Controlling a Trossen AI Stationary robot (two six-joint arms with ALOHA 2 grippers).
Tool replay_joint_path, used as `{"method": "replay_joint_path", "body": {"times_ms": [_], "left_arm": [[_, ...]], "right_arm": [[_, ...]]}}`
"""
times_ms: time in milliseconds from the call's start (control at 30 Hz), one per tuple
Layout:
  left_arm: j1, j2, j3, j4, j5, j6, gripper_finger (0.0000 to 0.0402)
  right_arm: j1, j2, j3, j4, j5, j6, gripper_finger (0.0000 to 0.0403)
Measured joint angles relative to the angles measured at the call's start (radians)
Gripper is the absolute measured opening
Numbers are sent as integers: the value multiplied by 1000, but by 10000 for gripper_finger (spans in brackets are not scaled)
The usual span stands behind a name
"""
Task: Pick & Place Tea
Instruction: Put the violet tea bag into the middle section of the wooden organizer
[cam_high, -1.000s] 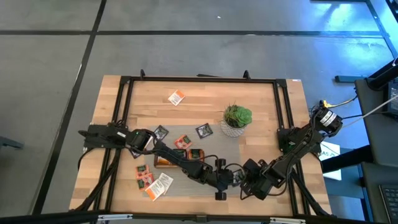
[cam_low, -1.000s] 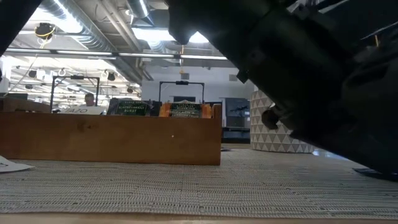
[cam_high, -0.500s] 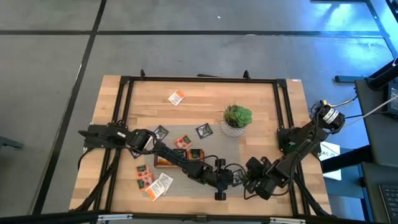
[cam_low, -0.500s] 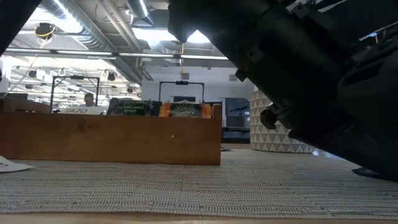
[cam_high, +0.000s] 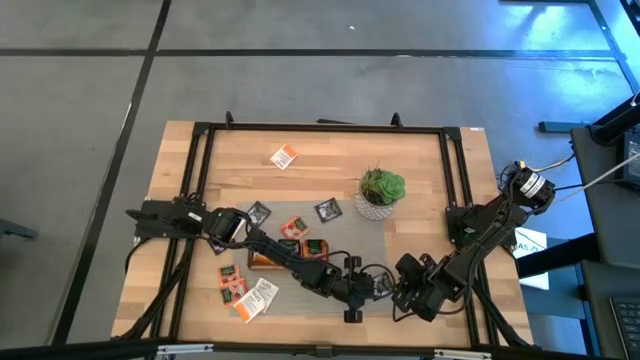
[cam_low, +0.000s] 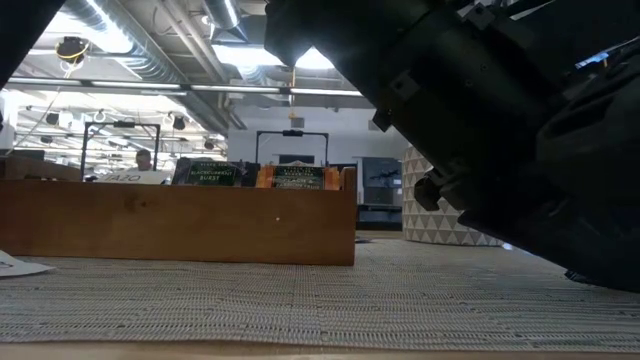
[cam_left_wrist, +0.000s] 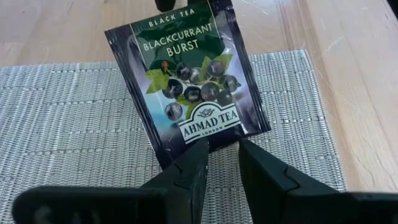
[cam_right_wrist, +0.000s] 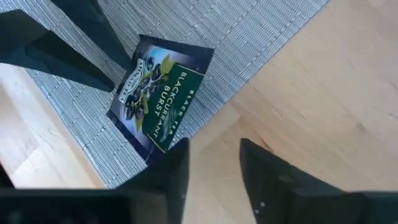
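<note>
1. Where the table's (cam_high: 330, 165) left edge lies in the high view, the left arm's base sits, and the arm stretches rightward across the woven grey mat (cam_high: 330, 240) toward the front centre.
2. Loose tea sachets lie on the left half: a cluster of red-orange ones (cam_high: 232, 283) and a white-and-orange one (cam_high: 257, 298) near the front left, a dark one (cam_high: 259, 213) farther back, and a white-and-orange one (cam_high: 285, 156) alone on bare wood near the far edge.
3. Just right of that cluster stands the wooden tray (cam_low: 180, 220), with sachets standing upright inside it, their tops showing over its wall in the low view.
4. At front centre, the left gripper (cam_left_wrist: 222, 163) has its fingers drawn narrow at the lower edge of a dark Blackcurrant Burst sachet (cam_left_wrist: 186, 74), which lies on the mat.
5. Behind and to the right, a dark sachet (cam_high: 327, 210) lies flat near the potted plant (cam_high: 381, 191).
6. Just beside the Blackcurrant Burst sachet, the right gripper (cam_right_wrist: 214, 158) faces it from the right with fingers parted and nothing between them.
</note>
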Motion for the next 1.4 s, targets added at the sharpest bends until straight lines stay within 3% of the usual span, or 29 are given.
{"method": "replay_joint_path", "body": {"times_ms": [167,300,733,933,1400], "left_arm": [[0,0,-1,0,1,0,88],[0,0,-1,0,2,0,88],[-1,0,-1,0,0,0,88],[-1,0,-2,0,0,6,88],[-1,0,-2,0,0,8,88]], "right_arm": [[5,-17,0,-14,62,44,203],[11,-45,1,-17,125,52,223],[8,-36,0,65,152,52,226],[7,-28,-38,182,156,51,226],[6,-16,-44,219,154,5,226]]}}
